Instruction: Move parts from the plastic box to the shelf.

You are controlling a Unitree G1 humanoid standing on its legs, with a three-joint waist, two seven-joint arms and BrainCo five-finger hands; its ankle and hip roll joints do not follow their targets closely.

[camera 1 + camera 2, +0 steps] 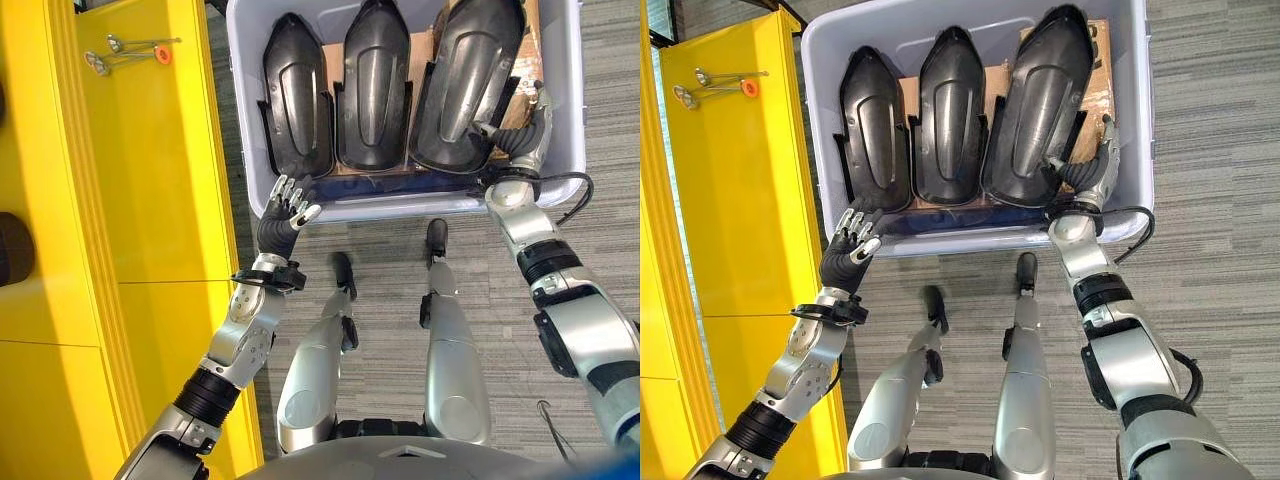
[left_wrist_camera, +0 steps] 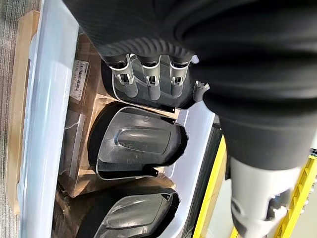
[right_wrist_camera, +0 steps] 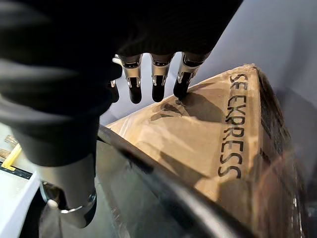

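**Robot's hands at the box of black parts**

Left eye view: a pale plastic box [image 1: 575, 120] sits on grey carpet ahead of the robot, holding three black moulded parts standing side by side, a left part [image 1: 297, 95], a middle part [image 1: 374, 85] and a larger right part [image 1: 465, 80]; brown cardboard [image 1: 525, 90] lies behind and under them; the left hand [image 1: 288, 208] hovers at the box's near left corner, fingers loosely spread, holding nothing; the right hand [image 1: 522, 135] reaches into the box at the near right, against the right part's lower edge; a yellow shelf [image 1: 150, 180] stands to the robot's left, with small metal hooks [image 1: 130, 52] lying on it.

Right eye view: the same scene; the right hand's thumb lies along the right part's edge and its fingers stand up behind it; I cannot tell whether it grips.

Left wrist view: the left hand's fingers [image 2: 151, 82] hang straight and parted above the parts, touching nothing.

Right wrist view: the right hand's fingers [image 3: 158, 82] point nearly straight at the cardboard, one tip touching it; the part's dark rim [image 3: 163, 186] runs beneath.
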